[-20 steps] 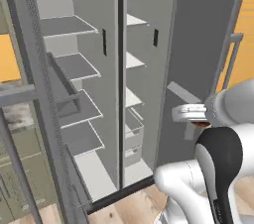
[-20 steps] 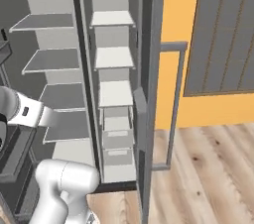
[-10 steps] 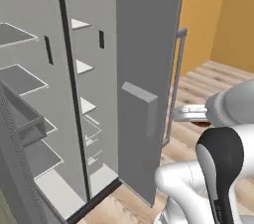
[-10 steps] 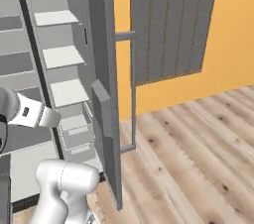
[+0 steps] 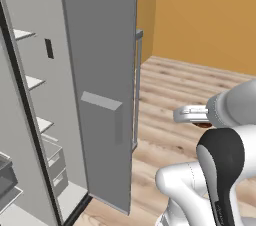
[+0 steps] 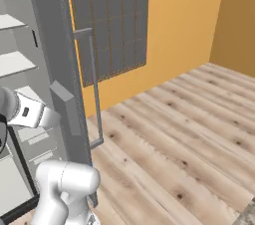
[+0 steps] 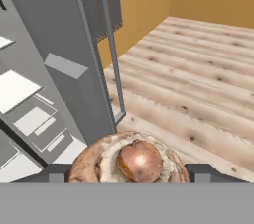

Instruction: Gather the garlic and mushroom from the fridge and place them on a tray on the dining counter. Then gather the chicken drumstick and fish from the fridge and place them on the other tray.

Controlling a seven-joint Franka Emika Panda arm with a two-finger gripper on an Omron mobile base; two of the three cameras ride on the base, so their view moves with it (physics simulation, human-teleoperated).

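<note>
Between the 2 dark fingertips at the bottom of the hand view, we found the mushroom: a brown cap turned underside up, pale gills around a rounded reddish-brown stem. The gripper stood wide with 1 fingertip at each side of the cap, and we recorded it as grasping the mushroom. In the left base view we noted a small dark-brown patch just under the white hand, which we took for part of the same item, though it was too small to confirm.

We observed the fridge at the left of both base views, tall and grey, with its right door swung open and standing edge-on toward the cameras. On the inner face of that door we saw 1 grey door bin. On its outer side, 1 long vertical bar handle was visible in the right base view. White shelves were stacked inside the compartment, with pale drawers lower down.

Beyond the door, we recorded an orange wall carrying a dark panelled window shutter, and a light wooden plank floor running to the right. The hand and its load sat well apart from the fridge shelves, over the open floor. At the bottom right corner of the right base view we noted a sliver of mottled surface; we could not tell what it belonged to.
</note>
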